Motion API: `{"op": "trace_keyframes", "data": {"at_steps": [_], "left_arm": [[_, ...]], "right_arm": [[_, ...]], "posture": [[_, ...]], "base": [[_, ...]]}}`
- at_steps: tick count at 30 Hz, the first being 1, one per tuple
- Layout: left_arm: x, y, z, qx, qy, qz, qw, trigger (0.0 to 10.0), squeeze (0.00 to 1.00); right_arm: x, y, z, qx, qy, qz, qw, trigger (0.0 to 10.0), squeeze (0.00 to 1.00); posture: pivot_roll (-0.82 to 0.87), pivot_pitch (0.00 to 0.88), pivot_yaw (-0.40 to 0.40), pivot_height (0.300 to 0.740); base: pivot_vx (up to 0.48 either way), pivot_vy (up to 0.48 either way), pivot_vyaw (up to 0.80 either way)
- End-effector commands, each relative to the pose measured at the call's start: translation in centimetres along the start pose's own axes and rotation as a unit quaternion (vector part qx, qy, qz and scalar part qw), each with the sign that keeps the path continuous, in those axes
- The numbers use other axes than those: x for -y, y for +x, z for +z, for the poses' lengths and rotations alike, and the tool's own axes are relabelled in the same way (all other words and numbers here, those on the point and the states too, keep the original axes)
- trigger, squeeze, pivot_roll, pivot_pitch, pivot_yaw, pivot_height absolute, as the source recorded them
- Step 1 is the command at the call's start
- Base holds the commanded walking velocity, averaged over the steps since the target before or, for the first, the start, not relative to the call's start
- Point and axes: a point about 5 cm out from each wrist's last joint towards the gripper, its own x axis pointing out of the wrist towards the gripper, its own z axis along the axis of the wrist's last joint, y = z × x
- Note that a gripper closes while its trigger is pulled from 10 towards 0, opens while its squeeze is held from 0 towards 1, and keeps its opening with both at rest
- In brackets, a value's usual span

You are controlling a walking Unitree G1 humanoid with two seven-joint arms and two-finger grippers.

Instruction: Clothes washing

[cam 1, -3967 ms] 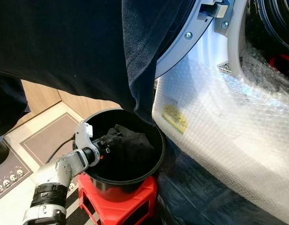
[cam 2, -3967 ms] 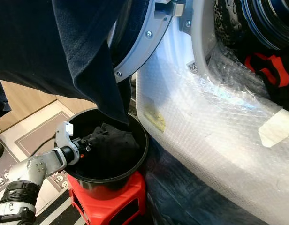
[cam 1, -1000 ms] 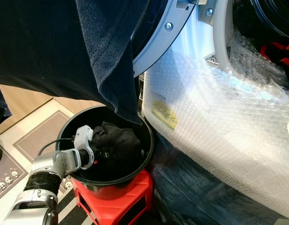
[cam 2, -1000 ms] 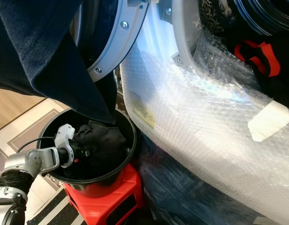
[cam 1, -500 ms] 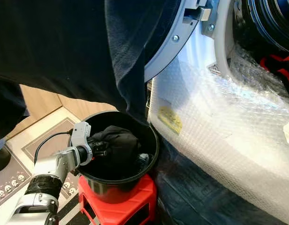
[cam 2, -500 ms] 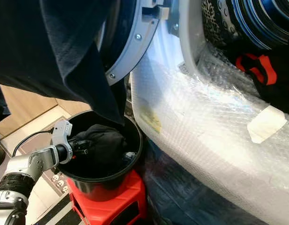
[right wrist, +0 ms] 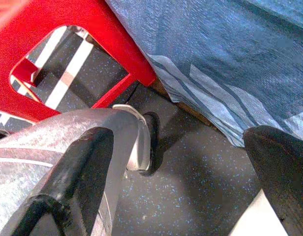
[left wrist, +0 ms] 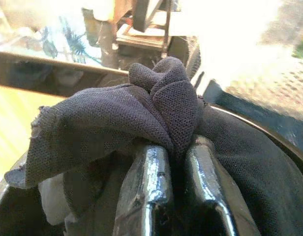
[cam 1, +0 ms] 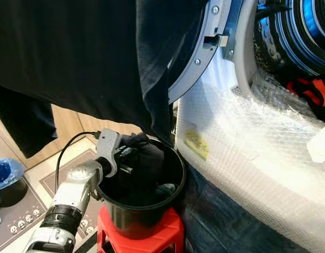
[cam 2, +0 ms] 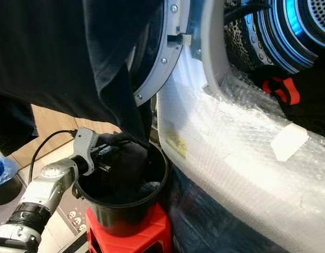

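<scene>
A black bucket (cam 1: 152,204) stands on a red stool (cam 1: 144,234) in front of the washing machine. My left gripper (cam 1: 126,159) reaches in over the bucket's near rim and is shut on a black garment (cam 1: 147,158), which bulges up to rim height. In the left wrist view both fingers (left wrist: 146,172) pinch a bunched fold of that dark mesh cloth (left wrist: 112,118). More dark clothing lies lower in the bucket. My right gripper (right wrist: 186,162) hangs low beside the stool with its fingers wide apart and nothing between them.
The washer's round door (cam 1: 204,52) stands open with a large dark garment (cam 1: 73,47) draped over it, hanging down to the bucket. The drum opening (cam 1: 294,37) is at upper right above bubble wrap (cam 1: 257,142). A blue cloth (right wrist: 230,59) hangs below the washer.
My left gripper has risen with the black garment, from deep in the bucket up to its rim. The camera has shifted, bringing more of the drum into view.
</scene>
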Motion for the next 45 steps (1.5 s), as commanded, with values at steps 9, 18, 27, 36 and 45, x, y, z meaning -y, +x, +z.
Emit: {"op": "trace_keyframes", "data": {"at_steps": [9, 18, 27, 36, 45], "left_arm": [[2.8, 0.6, 1.8, 0.065, 0.059, -0.055, 0.995, 10.0, 0.00], [7.2, 1.0, 3.6, 0.121, 0.054, -0.131, 0.982, 10.0, 0.00], [12.4, 1.2, 3.6, 0.114, 0.045, -0.240, 0.963, 10.0, 0.00], [17.0, 1.0, 3.8, 0.104, 0.094, -0.312, 0.940, 10.0, 0.00], [18.6, -0.5, 4.6, 0.126, 0.175, -0.364, 0.906, 10.0, 0.00]], "right_arm": [[-0.5, 0.2, -0.3, -0.013, 0.002, -0.003, 1.000, 10.0, 0.00], [-1.1, 0.7, 0.3, -0.016, -0.003, 0.001, 1.000, 10.0, 0.00], [-1.6, 1.0, 0.6, -0.016, -0.001, 0.003, 1.000, 10.0, 0.00], [-1.7, 1.3, 1.2, -0.014, -0.006, -0.001, 1.000, 10.0, 0.00], [-2.2, 1.6, 1.7, -0.015, -0.021, 0.009, 1.000, 10.0, 0.00]], "posture": [[-0.13, 0.000, -0.018, 0.740], [-0.11, 0.000, -0.008, 0.740], [-0.10, 0.000, 0.005, 0.740], [-0.11, 0.000, 0.026, 0.740], [-0.10, 0.000, 0.031, 0.740]], "base": [[0.000, 0.000, 0.00], [0.000, 0.000, 0.00], [0.000, 0.000, 0.00], [0.000, 0.000, 0.00], [0.000, 0.000, 0.00]]}}
